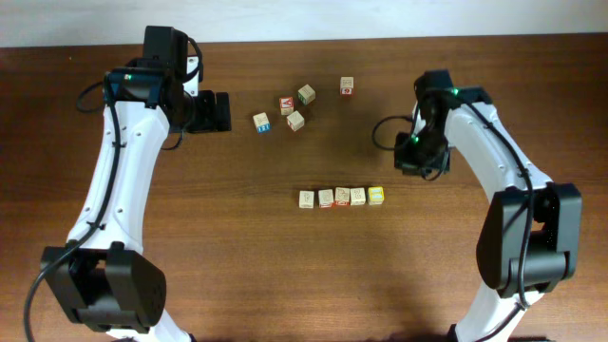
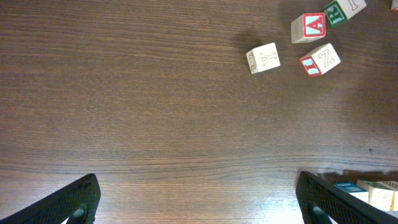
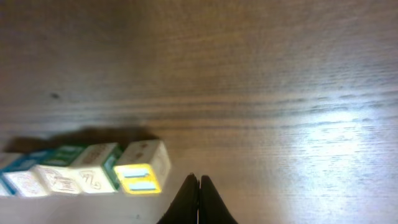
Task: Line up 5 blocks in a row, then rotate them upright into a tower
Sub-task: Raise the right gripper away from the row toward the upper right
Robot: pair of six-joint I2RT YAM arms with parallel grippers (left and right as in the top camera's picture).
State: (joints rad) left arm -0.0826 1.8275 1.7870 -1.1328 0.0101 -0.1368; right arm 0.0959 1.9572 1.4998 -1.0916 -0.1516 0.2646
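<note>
Right fingers (image 3: 188, 202) beside blurred, cropped blocks (image 3: 81, 171)

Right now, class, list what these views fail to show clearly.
Overhead: prints on the row of blocks too small to read.
Right wrist: that row blurred, left end cut by the frame edge.
Left wrist: cube with blue print half behind the left gripper.

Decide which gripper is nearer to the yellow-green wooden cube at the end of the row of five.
Right. The shut right gripper sits close beside the yellow-green wooden cube; the open left gripper is far across the table, near the scattered cubes.
</note>
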